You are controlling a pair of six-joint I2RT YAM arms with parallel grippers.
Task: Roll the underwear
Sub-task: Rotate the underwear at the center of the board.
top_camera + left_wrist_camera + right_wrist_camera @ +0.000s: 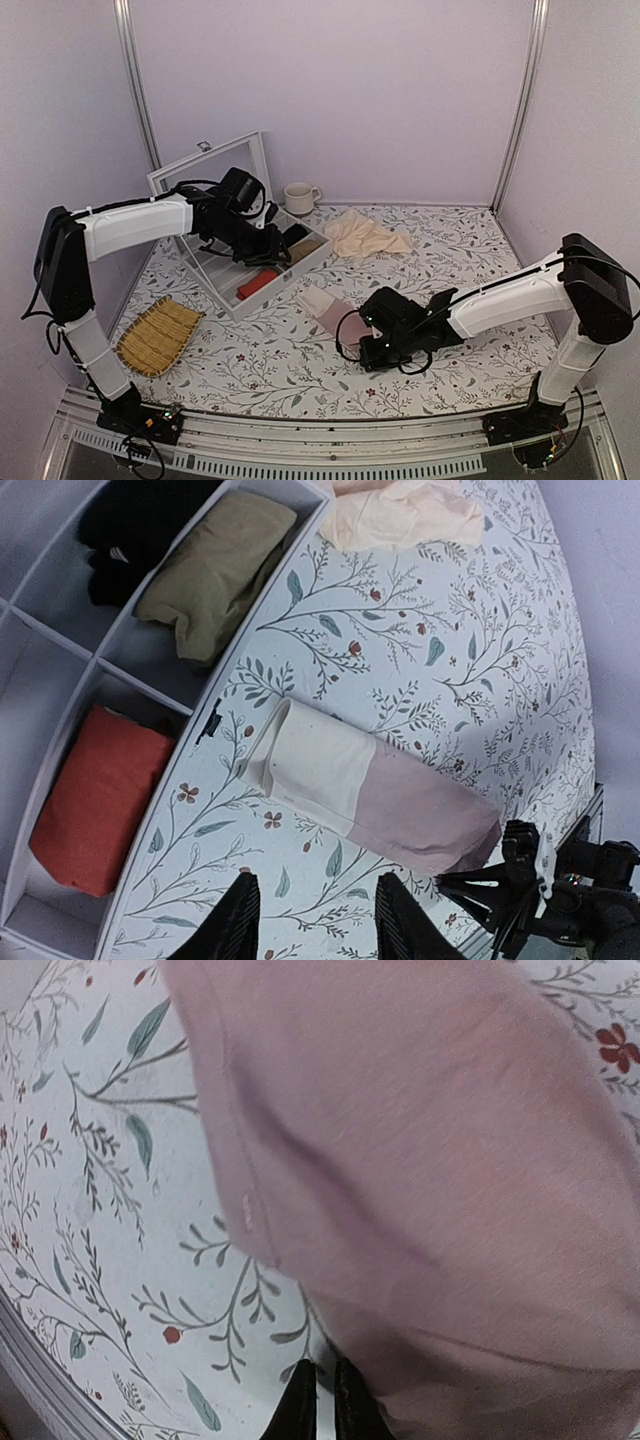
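Two grippers show. The right gripper (322, 1410) has its jaws pinched nearly together on the pink hem of the one underwear (370, 790). It lies as a folded strip on the floral table (480, 300), its cream waistband end just beside the divided box (200, 695). The left gripper (315, 925) hangs near that box, jaws apart, holding nothing. Three bundles sit in separate compartments: one red (95, 800), one olive (215, 570), one black (130, 525). Farther out are one beige cloth (365, 238), one mug (298, 198) and one woven tray (158, 335).
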